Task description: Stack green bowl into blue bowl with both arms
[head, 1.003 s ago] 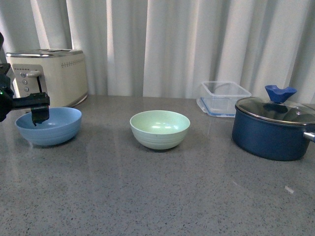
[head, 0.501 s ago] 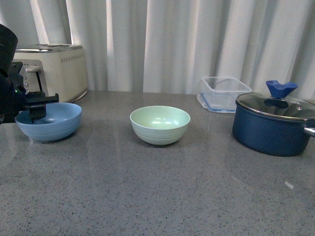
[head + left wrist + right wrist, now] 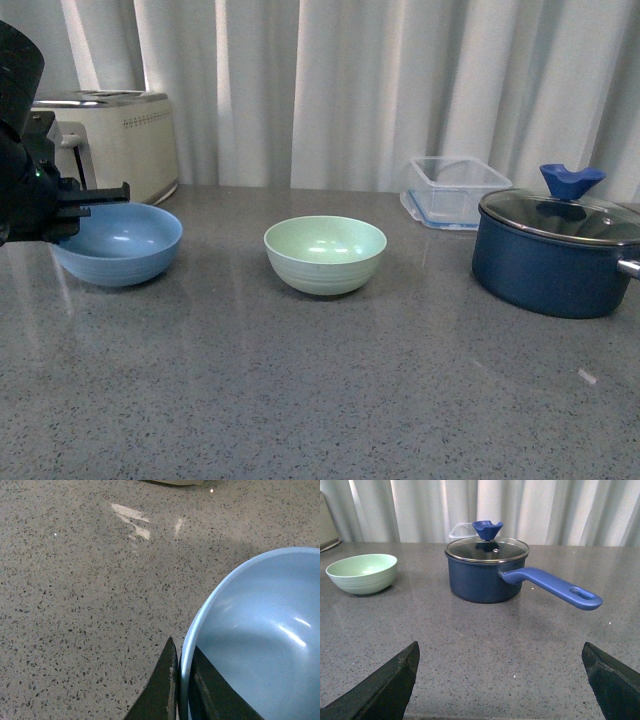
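The left end effector (image 3: 181, 690) is clamped on the near rim of the blue bowl (image 3: 125, 245), one black finger (image 3: 164, 685) outside the wall and the other inside, as the left wrist view shows at the bottom of its frame. In the front view the bowl sits at the left edge of the frame, partly behind the black left arm (image 3: 25, 150). Whether its base is touching the grey speckled table (image 3: 320, 400) cannot be told.

The green bowl (image 3: 325, 257) stands upright and empty at the centre of the frame, well apart from the blue bowl and untouched by either arm. A cream toaster (image 3: 115, 140) stands behind the blue bowl at upper left, against white curtains (image 3: 350, 90). At right, a clear plastic container (image 3: 455, 195) sits just behind a navy saucepan (image 3: 555, 260) with a glass lid and blue knob.

In the right wrist view, the right end effector (image 3: 500, 650) hangs with its fingers spread wide and nothing between them, low over bare table. The saucepan's handle points to the right of that frame, and the green bowl is at centre left.
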You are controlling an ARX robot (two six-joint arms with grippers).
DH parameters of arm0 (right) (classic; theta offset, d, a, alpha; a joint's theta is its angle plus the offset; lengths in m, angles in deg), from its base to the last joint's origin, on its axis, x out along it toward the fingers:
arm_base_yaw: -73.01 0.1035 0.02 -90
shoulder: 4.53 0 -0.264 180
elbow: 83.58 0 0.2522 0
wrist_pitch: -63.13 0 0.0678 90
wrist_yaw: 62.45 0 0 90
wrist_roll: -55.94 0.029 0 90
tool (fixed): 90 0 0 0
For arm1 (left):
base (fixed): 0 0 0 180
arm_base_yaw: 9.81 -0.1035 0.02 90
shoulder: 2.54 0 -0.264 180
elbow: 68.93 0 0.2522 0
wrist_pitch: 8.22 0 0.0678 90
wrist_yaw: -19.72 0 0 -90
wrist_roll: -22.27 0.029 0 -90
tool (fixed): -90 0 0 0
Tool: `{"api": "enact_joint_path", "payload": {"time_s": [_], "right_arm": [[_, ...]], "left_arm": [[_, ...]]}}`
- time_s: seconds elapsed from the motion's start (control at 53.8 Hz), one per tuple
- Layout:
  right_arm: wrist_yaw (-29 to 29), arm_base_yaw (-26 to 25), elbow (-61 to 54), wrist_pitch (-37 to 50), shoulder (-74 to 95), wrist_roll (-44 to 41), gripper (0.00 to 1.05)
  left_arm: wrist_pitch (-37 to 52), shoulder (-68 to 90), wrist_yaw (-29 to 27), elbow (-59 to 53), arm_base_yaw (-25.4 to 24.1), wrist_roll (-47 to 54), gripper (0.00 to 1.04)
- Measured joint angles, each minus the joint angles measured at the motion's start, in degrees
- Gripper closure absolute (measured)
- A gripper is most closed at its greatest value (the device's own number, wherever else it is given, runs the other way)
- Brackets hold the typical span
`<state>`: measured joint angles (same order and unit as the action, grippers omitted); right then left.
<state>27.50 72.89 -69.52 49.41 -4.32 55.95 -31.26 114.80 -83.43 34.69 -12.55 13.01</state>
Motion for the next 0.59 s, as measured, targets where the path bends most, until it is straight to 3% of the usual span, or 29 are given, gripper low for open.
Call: {"api": "enact_joint_path", "payload": {"time_s": [0.594], "right_arm": [[-0.02,0.00,0.00,0.00,0.00,-0.02,0.10]], "left_arm": [[-1.51,-2.51,-0.61,0.48,7.54,-4.94,1.01]]}}
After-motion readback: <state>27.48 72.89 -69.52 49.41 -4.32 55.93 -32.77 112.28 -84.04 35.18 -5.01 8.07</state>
